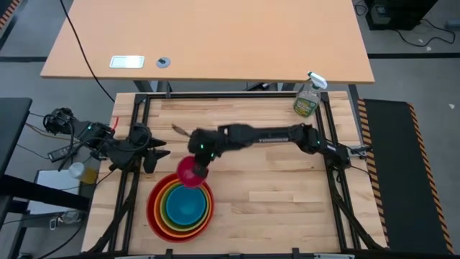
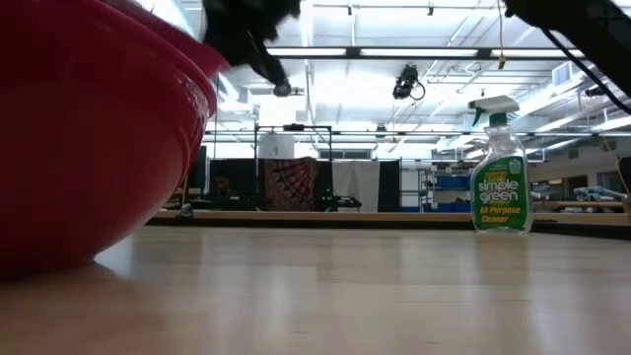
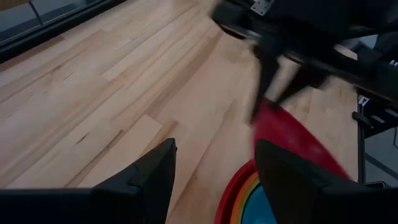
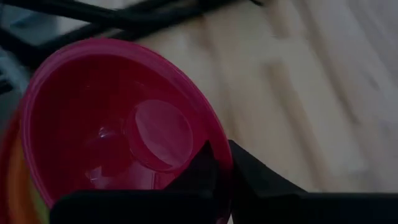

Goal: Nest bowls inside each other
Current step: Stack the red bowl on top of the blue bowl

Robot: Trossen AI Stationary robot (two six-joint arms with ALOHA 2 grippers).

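The small round magenta-pink plastic bowl [image 1: 189, 172] hangs above the far rim of the stack of nested bowls, overlapping that rim in the high view; it is tilted, its open mouth turned partly sideways rather than straight up, and being round it has no long axis; the right wrist view looks into its hollow, with the flat base disc plainly visible.

The stack, taken as landmark, stands mouth-up on the pale wooden table [image 1: 273, 194]; it counts five bowls: the large red round plastic bowl [image 1: 154, 214] outermost, then the orange bowl [image 1: 161, 205], the yellow bowl, the lime green bowl [image 1: 167, 199] and the blue bowl [image 1: 187, 207] in the centre; with the pink one, six bowls in all.

The right gripper [image 1: 200, 167] is just beyond the stack's far edge; its dark arm stretches long and nearly level across the table from the stack's right-hand side; its jaws are closed on the pink bowl's rim, one finger inside the wall and one outside.

The left gripper [image 1: 159, 155] waits to the far left of the stack, near the table's edge, its arm folded short; its jaws stand parted with nothing between them.

One clear spray bottle with a green label [image 1: 308, 99] stands upright at the table's far right corner, well apart from the stack.
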